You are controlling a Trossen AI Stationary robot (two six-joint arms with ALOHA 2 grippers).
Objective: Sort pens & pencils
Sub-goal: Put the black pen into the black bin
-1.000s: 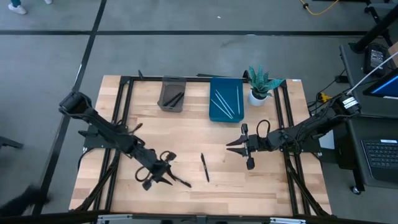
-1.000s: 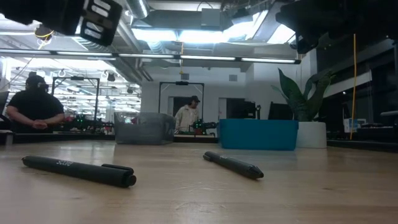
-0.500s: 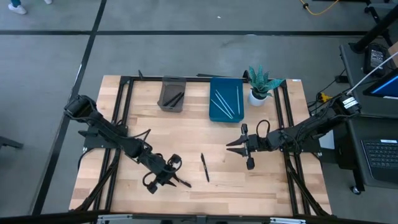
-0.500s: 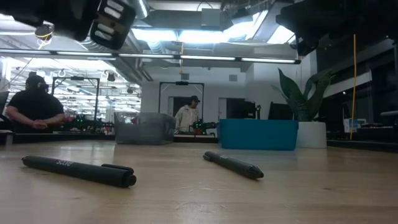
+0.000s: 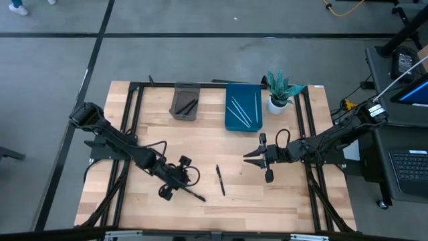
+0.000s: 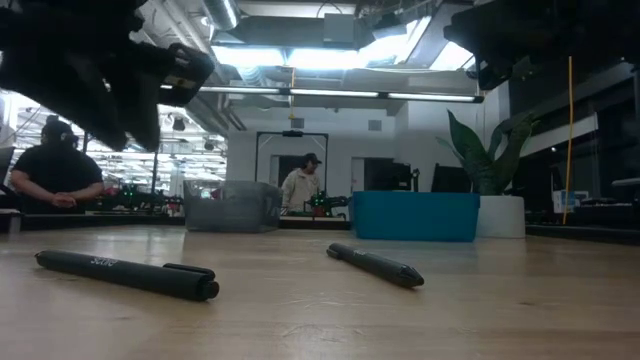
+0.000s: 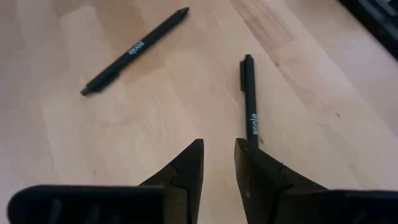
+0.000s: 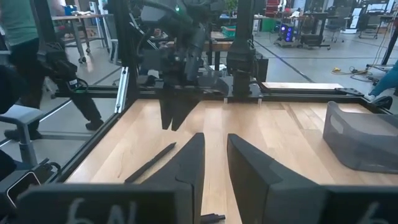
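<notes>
Hovering low in the lower-left centre of the high view: left gripper (image 5: pixel 179 179), fingers (image 7: pixel 186 168) slightly parted, nothing between them. Just beside it, one slim black plastic pen (image 5: pixel 192 195); another black pen (image 5: pixel 219 180) at centre, bare wood all round. Right of centre, right gripper (image 5: pixel 257 158), narrowly open, empty. Up by the top edge of the pale wooden table (image 5: pixel 281 201): grey plastic tray (image 5: pixel 184 101) with black pens, teal tray (image 5: pixel 243 107) with pale pencils.
</notes>
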